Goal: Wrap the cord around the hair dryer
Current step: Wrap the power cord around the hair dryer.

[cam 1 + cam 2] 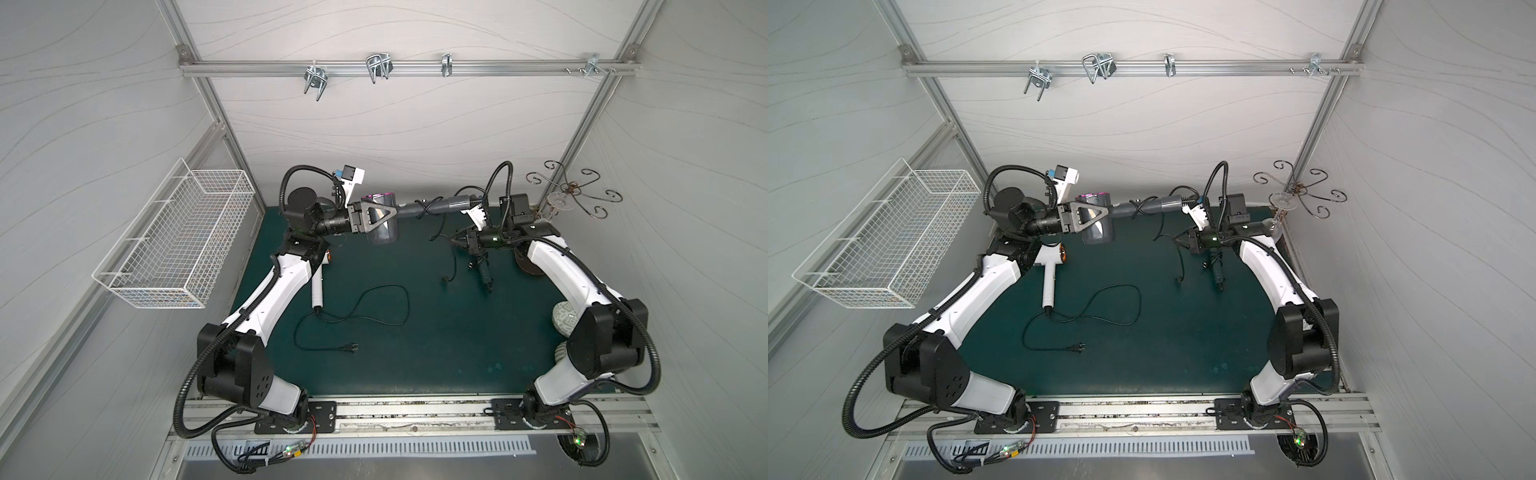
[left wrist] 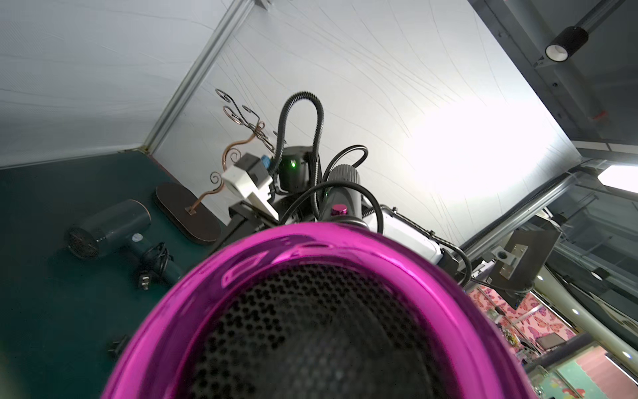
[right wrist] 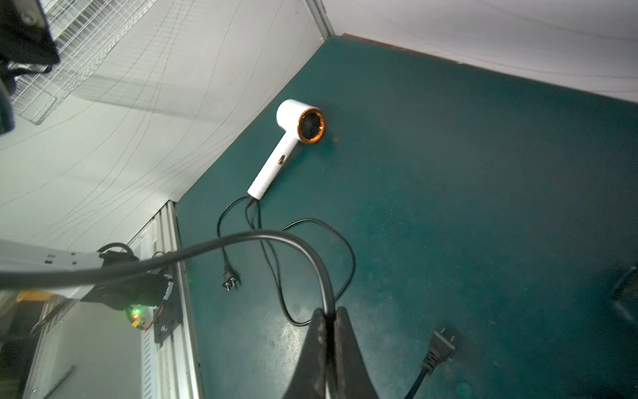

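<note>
A grey hair dryer with a shiny magenta rear ring hangs above the back of the green mat. My left gripper is shut on its barrel; its fingers are hidden in the left wrist view. The handle points toward the right arm, and the black cord loops around it. Just below the handle end, my right gripper is shut on the cord. From there the cord drops to the mat, where its plug lies.
A white hair dryer lies at the left with its loose cord spread mid-mat. A dark hair dryer lies under the right arm. A wire basket hangs on the left wall, and a metal scroll stand fills the back right corner.
</note>
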Available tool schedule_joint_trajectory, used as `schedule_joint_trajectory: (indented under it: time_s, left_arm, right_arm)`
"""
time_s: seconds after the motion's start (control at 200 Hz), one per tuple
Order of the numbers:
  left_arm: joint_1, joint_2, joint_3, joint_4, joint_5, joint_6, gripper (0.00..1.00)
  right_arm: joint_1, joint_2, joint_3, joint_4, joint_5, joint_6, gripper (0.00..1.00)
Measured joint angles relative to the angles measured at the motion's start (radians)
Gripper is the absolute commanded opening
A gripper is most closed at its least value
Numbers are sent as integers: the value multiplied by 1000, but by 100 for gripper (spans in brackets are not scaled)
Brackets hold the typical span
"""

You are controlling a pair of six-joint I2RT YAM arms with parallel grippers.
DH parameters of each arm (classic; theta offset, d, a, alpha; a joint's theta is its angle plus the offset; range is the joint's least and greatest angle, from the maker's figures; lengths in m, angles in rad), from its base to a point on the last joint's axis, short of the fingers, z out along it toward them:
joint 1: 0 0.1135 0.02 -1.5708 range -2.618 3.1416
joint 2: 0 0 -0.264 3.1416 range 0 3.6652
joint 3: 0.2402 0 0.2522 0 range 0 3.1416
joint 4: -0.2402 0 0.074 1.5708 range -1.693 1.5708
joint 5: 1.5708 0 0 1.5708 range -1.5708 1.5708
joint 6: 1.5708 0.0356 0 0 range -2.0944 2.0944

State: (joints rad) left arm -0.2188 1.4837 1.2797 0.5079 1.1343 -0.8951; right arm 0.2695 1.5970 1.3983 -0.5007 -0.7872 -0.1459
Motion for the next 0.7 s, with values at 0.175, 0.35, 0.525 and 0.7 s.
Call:
schedule_joint_trajectory:
  time_s: [0.175, 0.35, 0.525, 0.7]
  left_arm:
    - [50, 13, 0, -7, -69, 3, 0]
    - [127, 13, -1, -76, -161, 57, 0]
    - [161, 23, -5, -201, -261, 144, 0]
    - [163, 70, -6, -318, -320, 227, 0]
  right_arm:
    - [64, -77, -118, 37, -1, 45, 0]
    - [128, -156, -166, 41, 17, 66, 0]
    - [274, -190, -104, -25, 92, 47, 0]
    - [405, -190, 51, -153, 208, -17, 0]
